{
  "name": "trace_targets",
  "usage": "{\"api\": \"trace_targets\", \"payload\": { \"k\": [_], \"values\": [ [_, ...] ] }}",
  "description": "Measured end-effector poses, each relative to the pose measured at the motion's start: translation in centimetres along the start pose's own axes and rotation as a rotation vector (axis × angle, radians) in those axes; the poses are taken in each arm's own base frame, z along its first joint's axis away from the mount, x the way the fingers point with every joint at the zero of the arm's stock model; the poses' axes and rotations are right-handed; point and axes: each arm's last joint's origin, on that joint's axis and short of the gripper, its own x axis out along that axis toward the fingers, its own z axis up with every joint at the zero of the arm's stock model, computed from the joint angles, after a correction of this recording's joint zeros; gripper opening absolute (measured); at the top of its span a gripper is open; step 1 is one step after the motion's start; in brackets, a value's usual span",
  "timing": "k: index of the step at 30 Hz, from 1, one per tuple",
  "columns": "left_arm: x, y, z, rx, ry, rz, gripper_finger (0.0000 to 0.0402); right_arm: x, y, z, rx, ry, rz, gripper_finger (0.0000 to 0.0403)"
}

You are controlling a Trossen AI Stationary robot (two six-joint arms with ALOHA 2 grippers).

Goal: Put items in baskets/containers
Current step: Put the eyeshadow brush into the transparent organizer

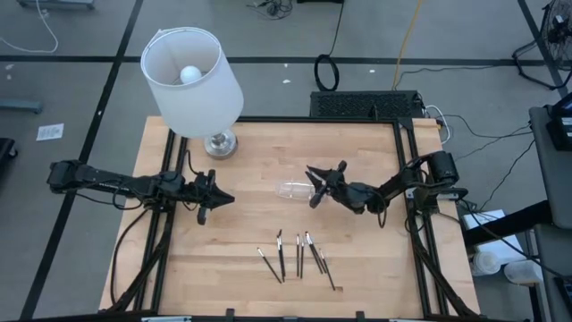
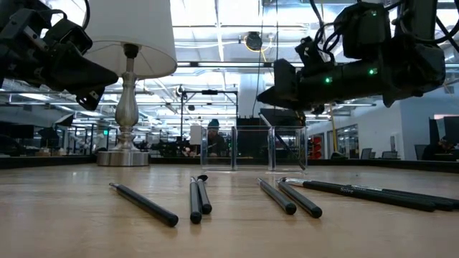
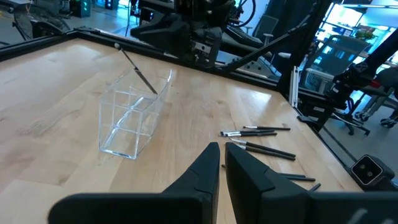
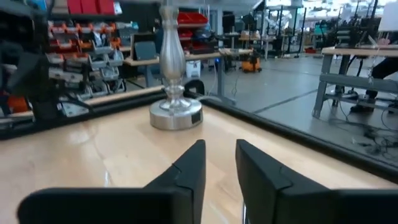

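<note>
One clear tray (image 1: 293,190) sits mid-worktop with one stick (image 3: 138,70) leaning in it; seven sticks (image 1: 298,255) lie nearer the front edge. The right gripper (image 1: 315,186) hovers over the tray, slightly parted and empty; the left gripper (image 1: 214,199), nearly closed, waits left of the tray.

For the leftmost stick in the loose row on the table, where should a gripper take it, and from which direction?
Probably take the leftmost stick at mid-shaft or a little toward its far end, coming straight down with the fingers across its width. It lies flat and diagonal on the table. Its near end runs close to the neighbouring stick, leaving less finger room there.
</note>
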Motion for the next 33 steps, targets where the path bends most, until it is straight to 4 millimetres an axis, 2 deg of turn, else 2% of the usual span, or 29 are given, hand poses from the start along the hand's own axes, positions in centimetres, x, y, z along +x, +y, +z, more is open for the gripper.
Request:
{"api": "trace_targets", "payload": {
  "k": [6, 9, 15, 18, 21, 25, 29, 33],
  "values": [
    [0.0, 0.0, -0.1, 0.0, 0.008, 0.002, 0.0031, -1.4, 1.7, 3.0, -0.126, -0.089, 0.138, 0.0105],
    [0.0, 0.0, -0.1, -0.009, 0.006, 0.001, 0.0031, -2.6, 3.4, 4.8, -0.18, -0.085, 0.206, 0.0111],
    [0.0, 0.0, -0.1, -0.013, 0.006, 0.005, 0.0031, -5.1, 8.3, 8.7, -0.314, 0.063, 0.383, 0.0102],
    [0.0, 0.0, -0.1, -0.016, 0.004, 0.01, 0.0031, -6.7, 10.7, 10.1, -0.267, 0.14, 0.404, 0.0085],
    [0.0, 0.0, -0.1, -0.017, 0.004, 0.01, 0.0031, -8.6, 12.7, 9.9, -0.228, 0.2, 0.391, 0.0052],
    [0.0, 0.0, -0.1, -0.025, 0.007, 0.009, 0.0031, -11.5, 14.1, 7.7, -0.235, 0.275, 0.403, 0.0007],
    [0.0, 0.1, -0.1, -0.054, 0.011, 0.011, 0.0031, -13.6, 15.0, 6.4, -0.19, 0.293, 0.404, 0.0006],
    [0.0, 0.1, -0.1, -0.048, 0.007, 0.026, 0.0031, -13.9, 15.1, 6.2, -0.276, 0.277, 0.425, 0.0003]
  ]
}}
